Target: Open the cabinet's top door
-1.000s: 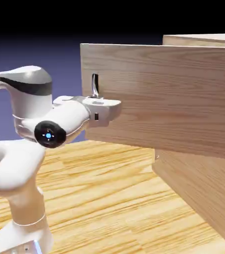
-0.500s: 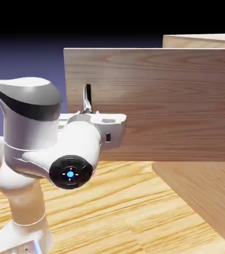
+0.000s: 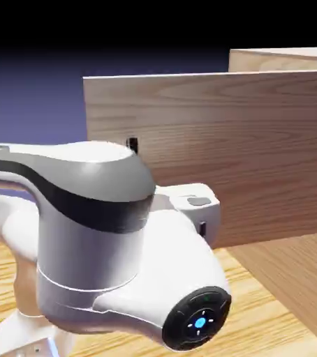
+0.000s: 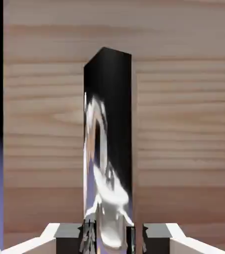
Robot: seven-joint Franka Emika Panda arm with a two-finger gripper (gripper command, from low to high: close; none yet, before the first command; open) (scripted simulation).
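Looking along the hand view, I see my gripper (image 4: 108, 233) clamped on the dark handle (image 4: 109, 144), which rises glossy between the two fingertips (image 4: 68, 232) at the frame's bottom centre. In the exterior view the top door (image 3: 224, 153) stands swung out across the frame's middle, away from the cabinet (image 3: 294, 272) at right, above the bench (image 3: 259, 328).

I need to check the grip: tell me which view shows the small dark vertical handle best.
The hand view: the small dark vertical handle fills the middle, standing between the claw's tips. In the exterior view only its top shows above the white arm.
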